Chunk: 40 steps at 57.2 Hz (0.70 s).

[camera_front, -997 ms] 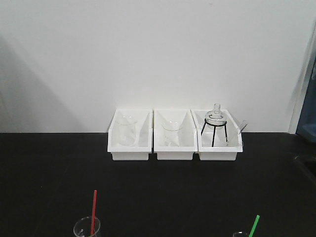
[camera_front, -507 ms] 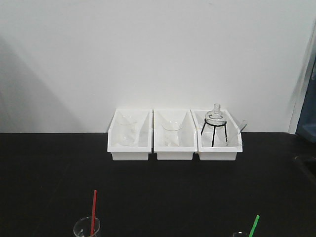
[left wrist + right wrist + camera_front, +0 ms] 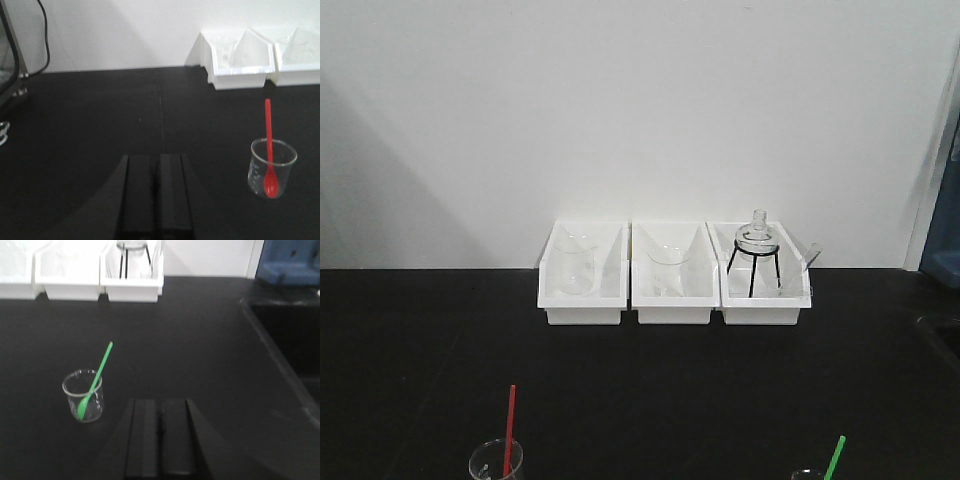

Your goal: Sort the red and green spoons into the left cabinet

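Looking down your left wrist view, you see the left gripper (image 3: 156, 200) with its fingers pressed together, holding nothing. The red spoon (image 3: 269, 145) stands bowl-down in a small glass beaker (image 3: 272, 167) ahead and to its right on the black table (image 3: 100, 110). Your right gripper (image 3: 160, 440) is likewise closed and empty. The green spoon (image 3: 96, 380) leans in a second beaker (image 3: 82, 396) to its left.

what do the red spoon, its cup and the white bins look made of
Red spoon: probably plastic, thin, evenly coloured, slight sheen. Cup: clear, with printed marks; glass or clear plastic, cannot tell. White bins: probably moulded plastic, opaque, smooth.
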Tool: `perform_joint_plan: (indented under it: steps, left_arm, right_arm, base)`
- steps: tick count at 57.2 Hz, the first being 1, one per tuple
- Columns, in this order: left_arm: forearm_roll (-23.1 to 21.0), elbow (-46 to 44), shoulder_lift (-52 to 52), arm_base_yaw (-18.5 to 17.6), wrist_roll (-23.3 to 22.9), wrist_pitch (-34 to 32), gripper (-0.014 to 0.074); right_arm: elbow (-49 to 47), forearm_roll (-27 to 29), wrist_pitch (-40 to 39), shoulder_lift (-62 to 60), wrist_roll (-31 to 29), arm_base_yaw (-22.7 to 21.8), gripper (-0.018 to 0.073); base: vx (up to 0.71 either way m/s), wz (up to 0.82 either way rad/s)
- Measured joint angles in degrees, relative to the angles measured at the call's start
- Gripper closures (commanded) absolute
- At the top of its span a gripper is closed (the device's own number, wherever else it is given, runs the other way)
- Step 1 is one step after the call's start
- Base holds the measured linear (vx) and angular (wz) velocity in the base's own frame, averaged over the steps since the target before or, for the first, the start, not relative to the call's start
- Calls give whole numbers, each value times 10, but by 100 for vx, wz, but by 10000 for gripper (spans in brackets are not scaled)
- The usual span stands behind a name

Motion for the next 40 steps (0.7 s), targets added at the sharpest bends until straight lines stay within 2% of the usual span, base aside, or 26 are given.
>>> perform_joint_plan:
  steps: [10,20,32,40]
  left_arm:
    - [0,0,23,0,0,-1,514]
    - [0,0,36,0,0,-19,358]
    - [0,0,76,0,-4,-128,185]
    - [4,0,116,0,-30,-196,148]
  right_arm:
    - [0,0,0,31,7,0,487]
    - [0,0,0,52,25,0,353]
    - [0,-2,-5,89,29,0,124]
    - [0,-2,-37,118,29,0,52]
  base:
    - [0,0]
    - [0,0]
    - [0,0]
    - [0,0]
